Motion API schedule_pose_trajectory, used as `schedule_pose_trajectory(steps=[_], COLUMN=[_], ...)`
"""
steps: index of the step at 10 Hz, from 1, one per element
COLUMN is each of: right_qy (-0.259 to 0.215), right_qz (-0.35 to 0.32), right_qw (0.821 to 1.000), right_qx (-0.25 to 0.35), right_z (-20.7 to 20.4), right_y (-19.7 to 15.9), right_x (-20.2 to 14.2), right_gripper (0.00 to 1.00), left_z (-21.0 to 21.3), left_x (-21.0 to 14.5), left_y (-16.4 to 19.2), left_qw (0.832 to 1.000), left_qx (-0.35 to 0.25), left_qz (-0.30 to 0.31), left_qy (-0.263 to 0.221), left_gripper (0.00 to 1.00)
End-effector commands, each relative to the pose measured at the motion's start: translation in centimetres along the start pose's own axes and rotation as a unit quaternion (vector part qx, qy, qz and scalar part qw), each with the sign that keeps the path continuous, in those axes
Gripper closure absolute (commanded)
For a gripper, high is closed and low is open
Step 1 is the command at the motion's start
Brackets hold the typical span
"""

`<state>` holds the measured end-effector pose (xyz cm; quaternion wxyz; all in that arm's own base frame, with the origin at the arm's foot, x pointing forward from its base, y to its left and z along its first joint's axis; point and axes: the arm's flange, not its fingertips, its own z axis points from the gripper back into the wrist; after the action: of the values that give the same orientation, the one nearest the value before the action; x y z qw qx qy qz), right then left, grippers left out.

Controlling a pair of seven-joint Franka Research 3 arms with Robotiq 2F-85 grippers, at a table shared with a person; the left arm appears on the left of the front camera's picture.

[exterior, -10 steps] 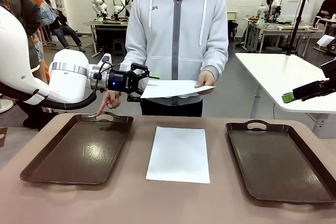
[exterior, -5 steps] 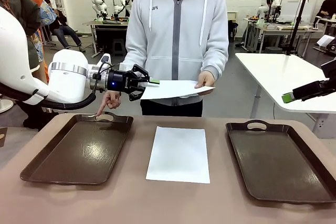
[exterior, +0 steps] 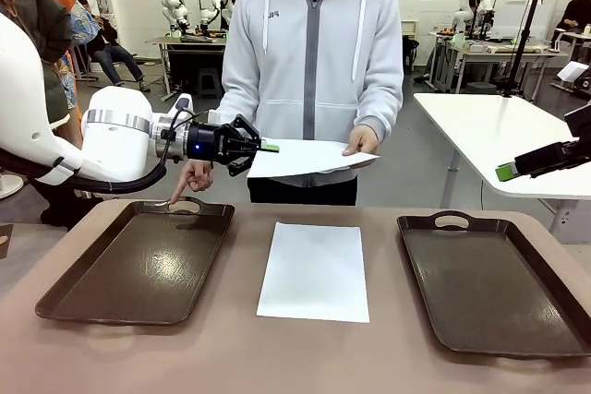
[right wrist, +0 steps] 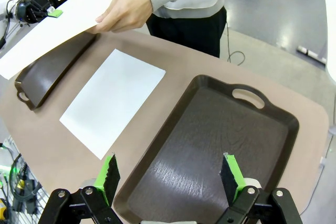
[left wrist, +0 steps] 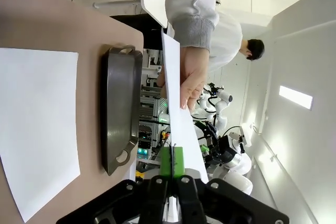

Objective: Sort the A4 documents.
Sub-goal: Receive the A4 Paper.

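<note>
Green pads of the left gripper [exterior: 268,147] are pressed together on one end of a white A4 sheet [exterior: 309,156]. The person's hand [exterior: 362,140] holds the opposite end. That sheet lies about level above the table's far edge, long axis running left to right. The left wrist view shows it edge-on, pinched between the pads. A second sheet [exterior: 314,269] lies flat between the left tray [exterior: 138,265] and the right tray [exterior: 489,288], long axis pointing toward the person. The right wrist view shows the right gripper [right wrist: 170,171] spread wide above the right tray.
</note>
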<state>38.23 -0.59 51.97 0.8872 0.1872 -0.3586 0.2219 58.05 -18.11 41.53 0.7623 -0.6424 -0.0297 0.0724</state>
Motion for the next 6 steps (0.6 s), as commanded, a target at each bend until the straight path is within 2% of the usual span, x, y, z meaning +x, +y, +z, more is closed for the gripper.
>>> schedule_pose_trajectory(steps=[1,6], right_qy=[-0.002,-0.002], right_qz=[0.000,0.000], right_qw=[1.000,1.000], right_qx=[0.008,0.008], right_z=[-0.10,-0.10], right_y=[-0.12,-0.12], right_x=[-0.09,-0.09], right_gripper=[0.00,0.00], left_z=[0.32,0.32], left_x=[-0.61,-0.64], left_y=[0.18,0.31], left_qw=[1.000,1.000], left_qx=[-0.013,-0.005], left_qz=[-0.010,-0.007], left_qy=[-0.007,0.001], left_gripper=[1.00,1.00])
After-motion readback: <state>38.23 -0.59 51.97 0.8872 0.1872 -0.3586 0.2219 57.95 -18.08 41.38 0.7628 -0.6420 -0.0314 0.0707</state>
